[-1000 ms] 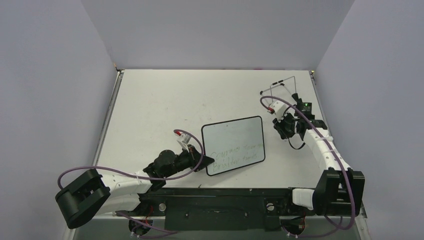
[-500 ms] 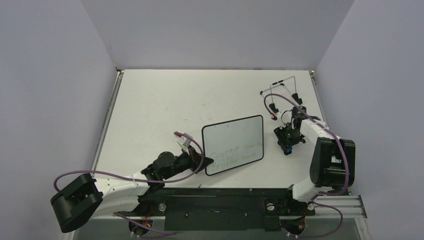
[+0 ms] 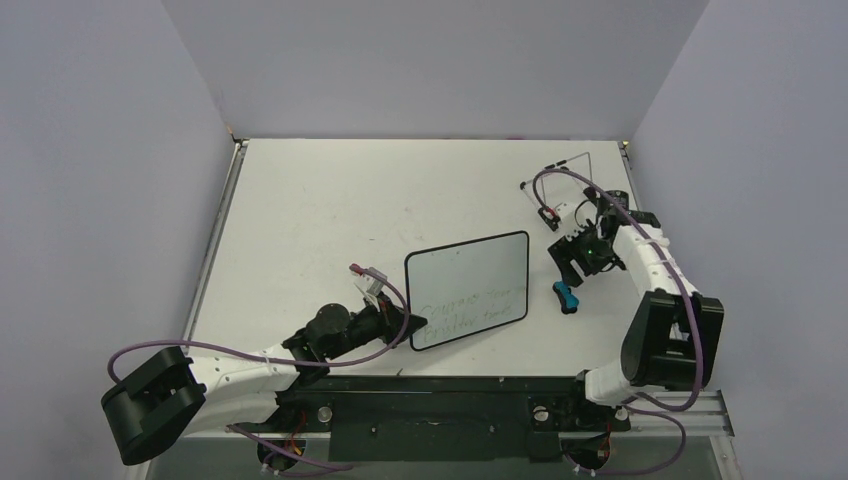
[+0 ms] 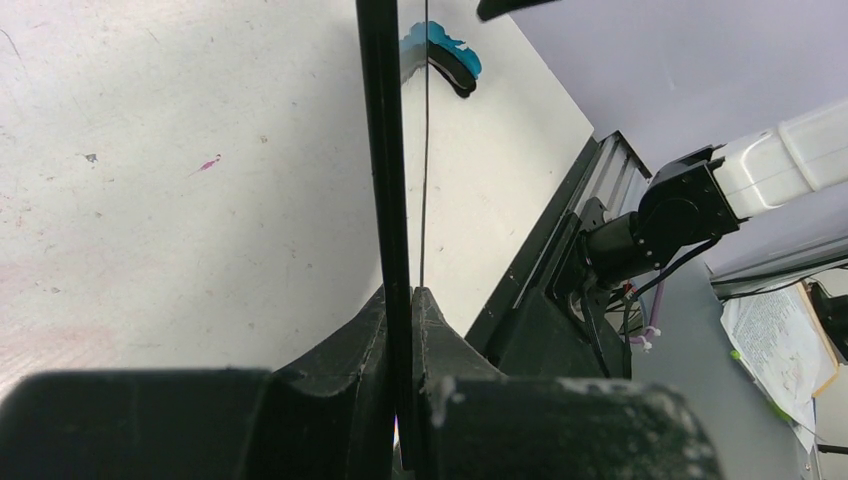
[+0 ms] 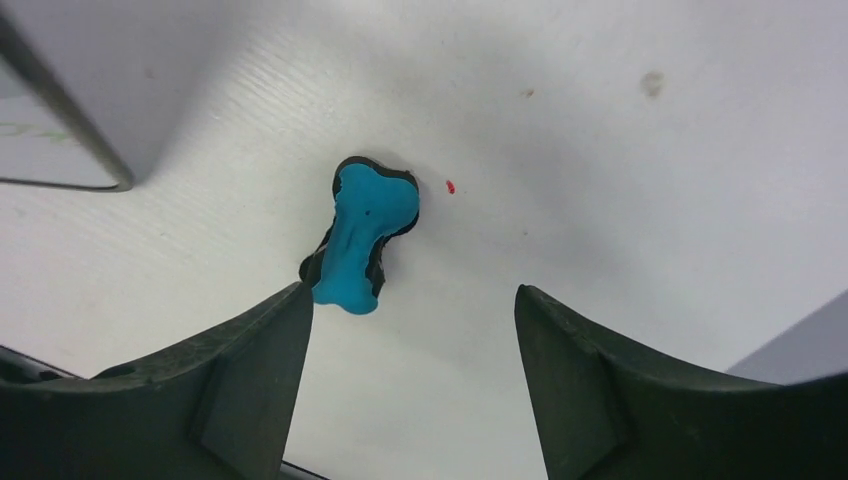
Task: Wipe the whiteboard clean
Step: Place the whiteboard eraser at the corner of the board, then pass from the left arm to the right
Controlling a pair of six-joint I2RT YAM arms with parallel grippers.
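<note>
Left gripper (image 4: 403, 300) is pinching the whiteboard (image 3: 468, 285) by its rim.
Right gripper (image 5: 410, 330) is hanging wide open, gripping nothing; the blue eraser (image 5: 362, 238) is lying just ahead of its fingers.

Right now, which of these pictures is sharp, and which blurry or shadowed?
Top view: soft even light, the whiteboard crisp, its green writing faint. Left wrist view: foreground dark and blurred. Right wrist view: the blue eraser sharp, top-left corner shaded.

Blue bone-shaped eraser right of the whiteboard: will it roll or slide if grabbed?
Probably won't roll: the eraser lies flat. Small, likely light, so a nudge may slide it. Its narrow waist should suit the open right pincer.
</note>
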